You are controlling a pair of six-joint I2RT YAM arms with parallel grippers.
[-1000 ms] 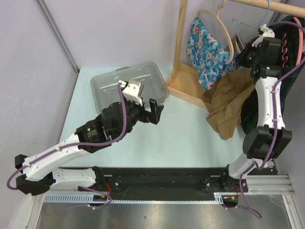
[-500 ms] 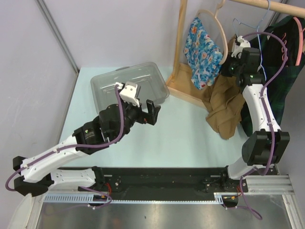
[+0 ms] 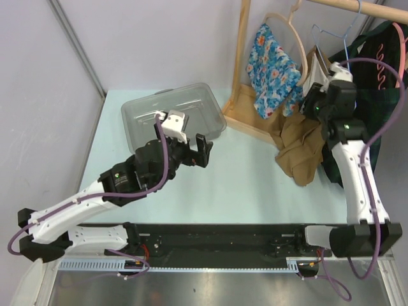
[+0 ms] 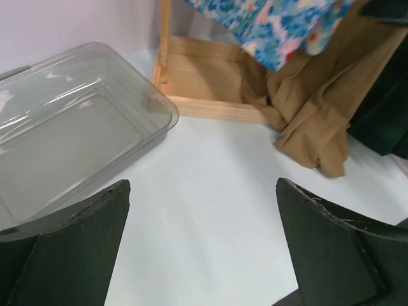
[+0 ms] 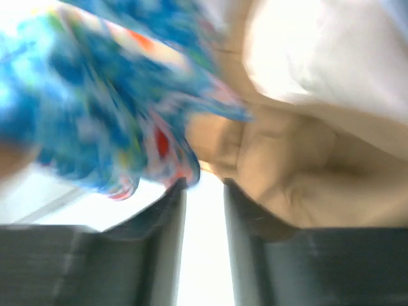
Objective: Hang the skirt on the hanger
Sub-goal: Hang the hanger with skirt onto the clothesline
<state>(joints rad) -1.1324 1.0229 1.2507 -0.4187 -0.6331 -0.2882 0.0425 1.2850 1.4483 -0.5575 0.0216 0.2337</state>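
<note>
the tan skirt (image 3: 299,150) hangs in a bunch at the right of the wooden rack (image 3: 241,51). its lower folds lie on the pale table (image 3: 242,185) and over the rack's base. its upper part is raised beside the right gripper (image 5: 204,185), just under a blue wire hanger (image 3: 331,35). whether it rests on that hanger cannot be told.

only the right wrist view shows this gripper's jaws. they stand a little apart, with a bright gap and no cloth between them. that view is blurred, with floral cloth (image 3: 271,64) against the left finger and tan cloth against the right. the top view shows where the arm reaches but hides its fingertips in fabric.

the left wrist view shows the left gripper (image 4: 201,185) with its jaws spread wide and holding nothing. it hovers above bare table. the top view places it just in front of the clear plastic bin (image 3: 191,99).

counted: three garments, which are the tan skirt, the blue floral piece and a dark plaid piece (image 3: 366,57). three hangers on the rail (image 3: 357,7): a round wooden one (image 3: 306,44) carrying the floral piece, the blue wire one and a pink one (image 3: 403,57). one bin, two arms.

the middle of the table, between the bin and the skirt, lies open. the rack and the hanging clothes crowd the far right corner, tight around the right arm.
</note>
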